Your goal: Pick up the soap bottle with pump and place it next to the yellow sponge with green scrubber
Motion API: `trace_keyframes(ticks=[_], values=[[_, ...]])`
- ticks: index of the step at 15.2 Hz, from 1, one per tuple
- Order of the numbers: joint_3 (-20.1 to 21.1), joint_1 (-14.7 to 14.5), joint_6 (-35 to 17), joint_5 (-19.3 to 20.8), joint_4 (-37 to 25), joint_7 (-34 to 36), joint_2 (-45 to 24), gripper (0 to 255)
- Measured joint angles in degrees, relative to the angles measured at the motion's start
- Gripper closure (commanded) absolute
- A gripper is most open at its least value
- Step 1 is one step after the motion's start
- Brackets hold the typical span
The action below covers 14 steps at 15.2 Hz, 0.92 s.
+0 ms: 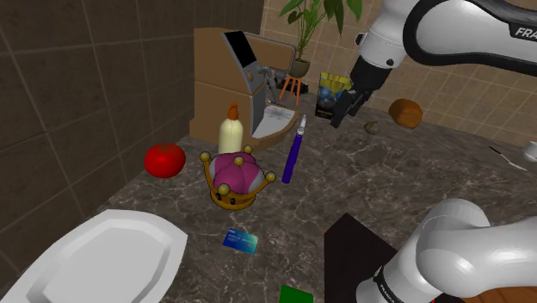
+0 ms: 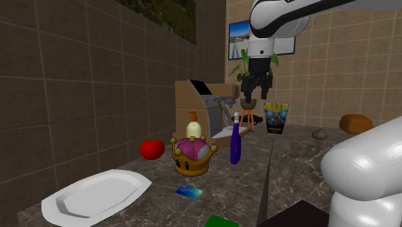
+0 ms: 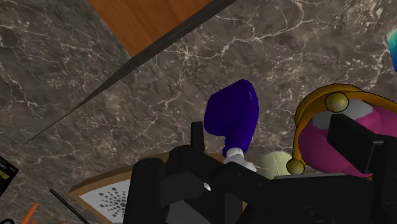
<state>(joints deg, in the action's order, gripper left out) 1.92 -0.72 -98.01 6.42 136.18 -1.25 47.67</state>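
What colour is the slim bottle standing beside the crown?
The slim bottle is deep purple; the second exterior view shows it best.

Shoulder view high, second exterior low, both on crown (image 1: pixel 234 179), wrist overhead

The table (image 1: pixel 413 168) is dark marble veined with white, polished to a soft sheen. The purple bottle (image 3: pixel 234 118) looks like glossy plastic, the cream soap bottle (image 1: pixel 231 133) smooth and duller. The crown (image 1: pixel 234 179) has a shiny gold-coloured frame around a pink cushion. The plate (image 1: pixel 103 258) is smooth glossy white, the wall tiles (image 1: pixel 77 86) matt brown
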Motion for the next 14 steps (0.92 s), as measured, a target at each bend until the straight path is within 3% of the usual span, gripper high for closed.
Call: trace_keyframes(ticks=[5,14], values=[[0.71,-0.31,-2.62,-0.68,-3.29,0.8,-6.52,0],[3.19,-1.09,-7.27,-1.91,-18.07,3.2,-27.65,0]])
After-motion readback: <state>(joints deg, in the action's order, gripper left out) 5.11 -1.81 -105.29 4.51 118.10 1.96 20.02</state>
